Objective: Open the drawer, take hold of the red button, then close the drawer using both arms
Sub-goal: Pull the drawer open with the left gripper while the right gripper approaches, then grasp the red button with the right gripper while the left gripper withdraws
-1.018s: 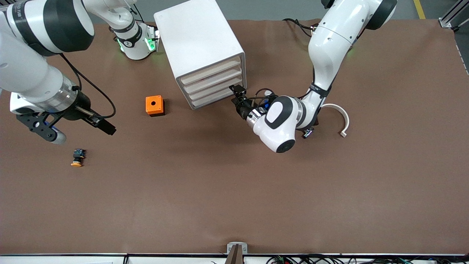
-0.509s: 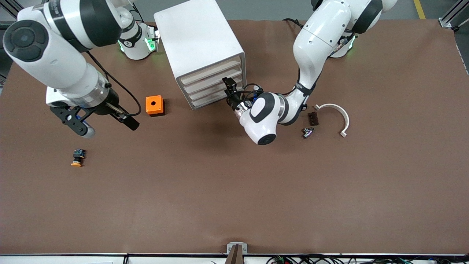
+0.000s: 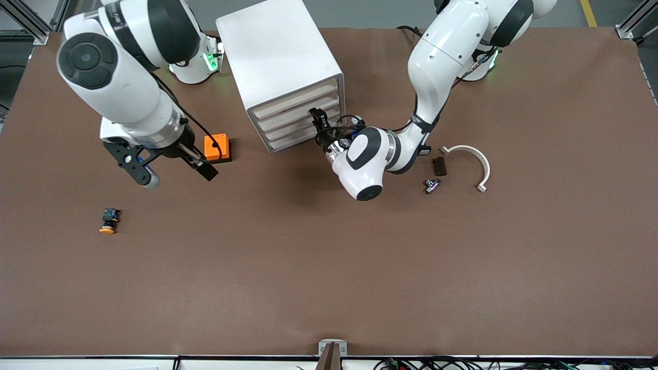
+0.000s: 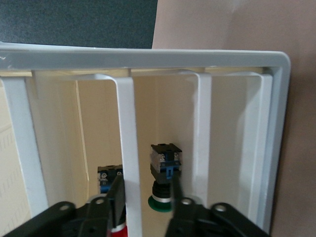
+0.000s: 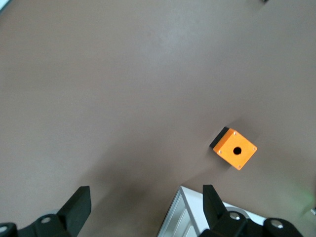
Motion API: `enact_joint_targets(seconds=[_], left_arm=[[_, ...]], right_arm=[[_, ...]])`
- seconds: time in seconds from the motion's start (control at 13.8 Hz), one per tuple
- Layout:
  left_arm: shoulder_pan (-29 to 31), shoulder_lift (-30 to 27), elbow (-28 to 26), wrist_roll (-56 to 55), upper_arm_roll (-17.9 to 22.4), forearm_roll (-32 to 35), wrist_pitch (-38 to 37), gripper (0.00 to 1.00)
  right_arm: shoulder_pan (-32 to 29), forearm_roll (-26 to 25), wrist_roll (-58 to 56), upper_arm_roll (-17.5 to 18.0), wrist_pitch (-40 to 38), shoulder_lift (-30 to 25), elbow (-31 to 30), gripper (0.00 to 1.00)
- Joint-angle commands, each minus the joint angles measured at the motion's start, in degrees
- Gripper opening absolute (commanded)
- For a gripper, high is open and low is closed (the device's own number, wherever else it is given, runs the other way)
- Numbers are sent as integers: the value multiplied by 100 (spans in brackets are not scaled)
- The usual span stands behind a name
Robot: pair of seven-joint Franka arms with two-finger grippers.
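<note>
The white drawer cabinet stands at the back of the table with its drawers shut. My left gripper is at the drawer fronts. In the left wrist view its fingers stand apart on either side of one white drawer front bar; one finger touches the bar, the other is clear of it. The button shows inside the cabinet, its red cap partly hidden by that finger. My right gripper hangs open and empty over the table beside the orange box.
A green-capped button sits in the neighbouring drawer. A yellow-orange-capped button lies toward the right arm's end. Toward the left arm's end lie a white curved piece, a small dark block and a small metal part.
The left gripper has moved in closer to the drawer fronts. The right arm has moved closer to the orange box.
</note>
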Motion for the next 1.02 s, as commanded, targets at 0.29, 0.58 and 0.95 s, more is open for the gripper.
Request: enact_joint_targets(seconds=[0.29, 0.58, 0.95], left_arm=[[-67, -16, 79, -296, 110, -34, -41, 0], [450, -16, 96, -288, 172, -34, -41, 0], [1048, 37, 290, -8, 207, -42, 91, 0]], right_arm=[[339, 346, 796, -30, -64, 171, 59, 100], [593, 426, 1175, -39, 7, 267, 68, 100], [1033, 444, 1684, -39, 278, 522, 112, 100]])
